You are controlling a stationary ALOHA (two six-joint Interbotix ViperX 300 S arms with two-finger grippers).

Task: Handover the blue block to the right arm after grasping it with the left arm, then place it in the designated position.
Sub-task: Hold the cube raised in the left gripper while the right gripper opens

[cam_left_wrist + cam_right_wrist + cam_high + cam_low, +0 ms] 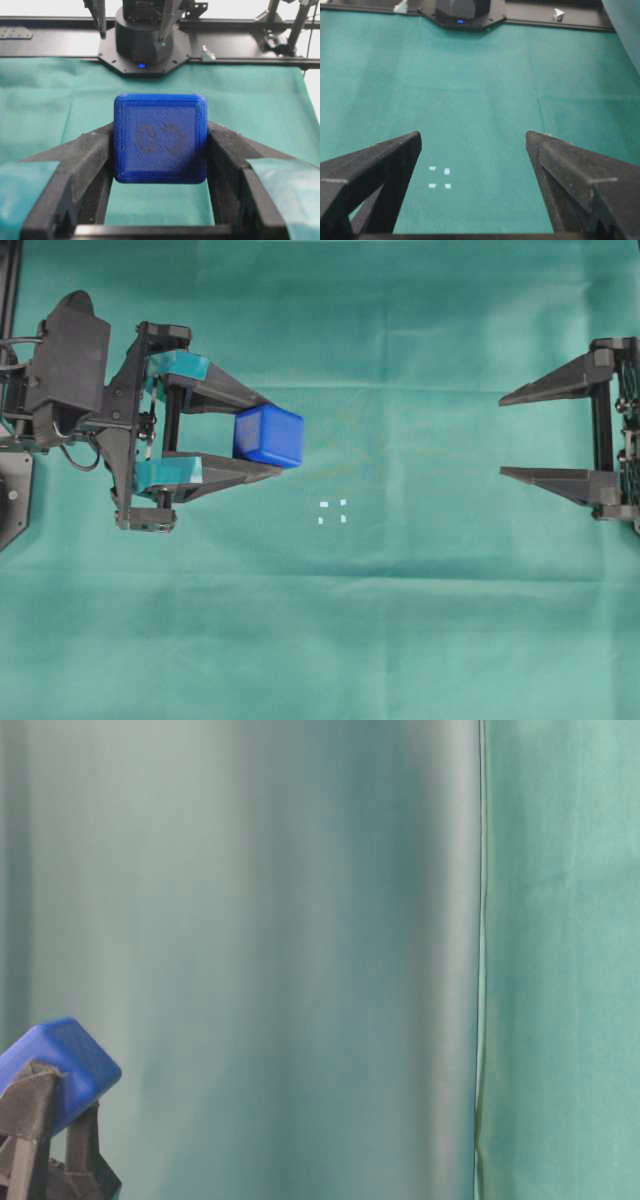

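Observation:
The blue block (268,435) sits clamped between the fingertips of my teal-taped left gripper (275,436), raised off the green cloth. In the left wrist view the blue block (160,138) shows a faint dark figure on its near face, with a black finger pressing each side. From table level the blue block (62,1066) appears tilted at the lower left. My plain black right gripper (501,435) stands wide open at the right edge, holding nothing. The designated position (333,511), a small square of white marks, lies on the cloth between the arms; in the right wrist view the designated position (439,178) shows near the left finger.
Green cloth (400,620) covers the whole table. The left arm's black base (12,490) stands at the far left. A black frame rail (240,30) and the other arm's base (461,11) run along the far edge in the wrist views.

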